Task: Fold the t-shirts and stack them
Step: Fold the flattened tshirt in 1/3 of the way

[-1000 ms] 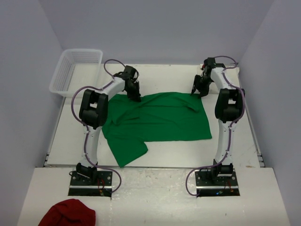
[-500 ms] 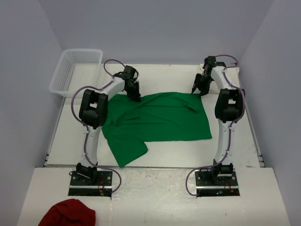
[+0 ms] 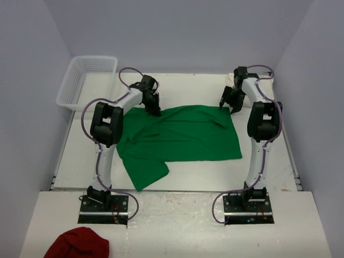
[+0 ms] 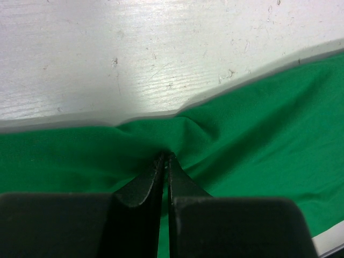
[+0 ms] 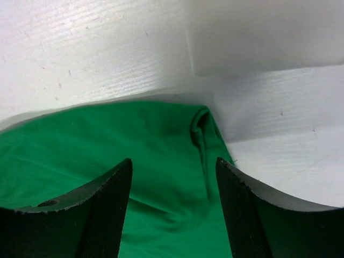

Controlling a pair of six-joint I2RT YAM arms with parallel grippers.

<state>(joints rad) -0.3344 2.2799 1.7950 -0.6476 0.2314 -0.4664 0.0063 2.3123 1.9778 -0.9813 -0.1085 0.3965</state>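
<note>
1. The left end effector (image 4: 165, 157) has its 2 fingers pressed together, pinching a small ridge of the green t-shirt (image 3: 180, 134) at the cloth's far edge. Wrinkles fan out from the fingertips to both sides.
2. Just beyond those fingertips the cloth ends and bare white tabletop (image 3: 188, 88) begins. Green fabric runs off to either side of the fingers and beneath them.
3. The right end effector (image 5: 172, 164) has its 2 fingers spread apart, with nothing clamped between them. It sits over the shirt's far right corner. Whether the tips touch the cloth cannot be told.
4. In the gap between the right fingers lies that corner, with a rolled fold of fabric nearer the right finger. Bare tabletop lies just beyond it.
5. The shirt lies mostly flat on the tabletop, stretching from 1 end effector to the other and back toward the arm bases. A loose flap juts out behind the left end effector.
6. A white mesh basket (image 3: 86, 80) stands to the left of the left end effector, well apart from it.
7. A dark red cloth (image 3: 78, 243) lies far behind that end effector, past its arm's base.
</note>
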